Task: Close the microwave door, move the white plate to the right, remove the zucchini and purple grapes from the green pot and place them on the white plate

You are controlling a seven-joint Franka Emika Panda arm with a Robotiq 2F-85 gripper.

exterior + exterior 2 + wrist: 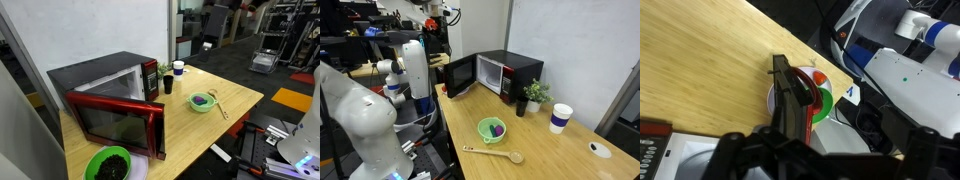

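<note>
The red microwave (100,80) (510,70) has its red-framed microwave door (118,122) (460,75) swung open. From above, the wrist view shows the door's edge (798,95). Beside it lies the white plate (141,167) (772,100), under a bright green bowl (108,164) (824,110). The pale green pot (203,102) (492,129) sits mid-table with the purple grapes (201,100) (497,128) inside. The zucchini lies beside them. My gripper (827,152) hangs high over the door and plate, open and holding nothing.
A wooden spoon (221,106) (496,153) lies by the pot. A small plant (533,93), a black cup (167,85) and a white-and-blue cup (560,118) stand near the microwave. The table edge is close to the plate; the robot's white base (905,75) is well away from it.
</note>
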